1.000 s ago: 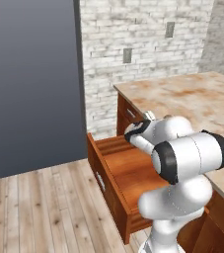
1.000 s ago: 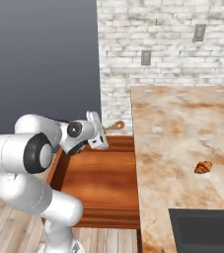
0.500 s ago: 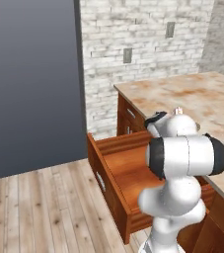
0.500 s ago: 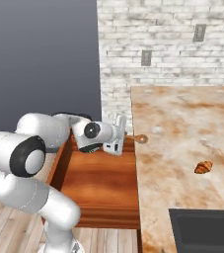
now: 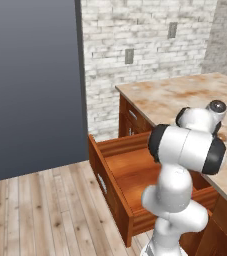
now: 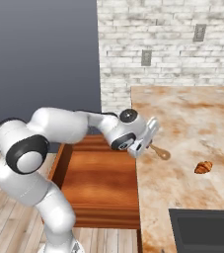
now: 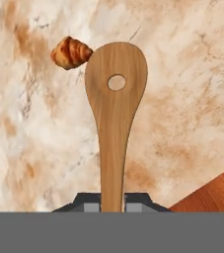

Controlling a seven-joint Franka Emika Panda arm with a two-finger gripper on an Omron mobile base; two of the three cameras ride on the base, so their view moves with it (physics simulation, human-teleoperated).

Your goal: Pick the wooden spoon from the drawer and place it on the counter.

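My gripper point(image 6: 145, 143) is shut on the handle of the wooden spoon point(image 7: 114, 118), whose oval bowl with a small hole point(image 6: 161, 153) sticks out over the counter point(image 6: 197, 128) just past its left edge. In the hand view the spoon hangs above the marble-look counter point(image 7: 182, 99). The drawer point(image 6: 96, 183) stands pulled out below and left of the hand, its inside bare where visible. In the left base view my arm hides the hand; the drawer point(image 5: 130, 175) shows open.
A small croissant point(image 6: 203, 167) lies on the counter right of the spoon, also seen as the croissant point(image 7: 70, 52) beside the spoon's bowl. A black cooktop point(image 6: 205, 230) sits at the counter's near right. A grey wall panel point(image 5: 30, 85) stands left of the drawer.
The hand has carried the spoon up out of the drawer and rightward, so its bowl now hangs over the counter's edge. The drawer stays open.
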